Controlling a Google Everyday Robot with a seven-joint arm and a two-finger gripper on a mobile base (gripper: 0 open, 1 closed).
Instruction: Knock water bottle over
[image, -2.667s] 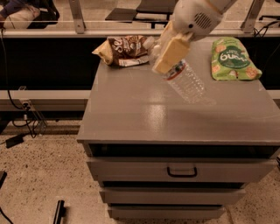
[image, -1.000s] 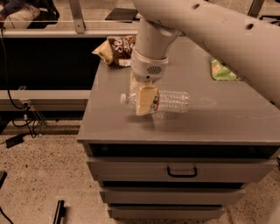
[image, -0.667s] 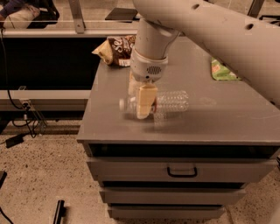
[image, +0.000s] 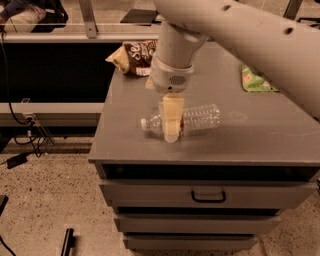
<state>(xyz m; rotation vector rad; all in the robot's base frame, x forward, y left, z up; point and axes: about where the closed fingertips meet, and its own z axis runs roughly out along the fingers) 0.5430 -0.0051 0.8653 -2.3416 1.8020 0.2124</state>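
Here, jaws over lying water bottle (image: 201, 117).

A grey tabletop (image: 250, 137) is seen from above and in front, with a stack of drawers (image: 165, 192) beneath it. A clear ribbed water bottle (image: 200, 117) is laid on its side near the front edge, its white cap pointed left. A cream-coloured claw (image: 170, 134) is hung downward from a thick white arm (image: 240, 30), overlapping the bottle just behind the cap. A brown snack bag (image: 136, 56) is placed at the back left, and a green pouch (image: 255, 80) at the right edge.
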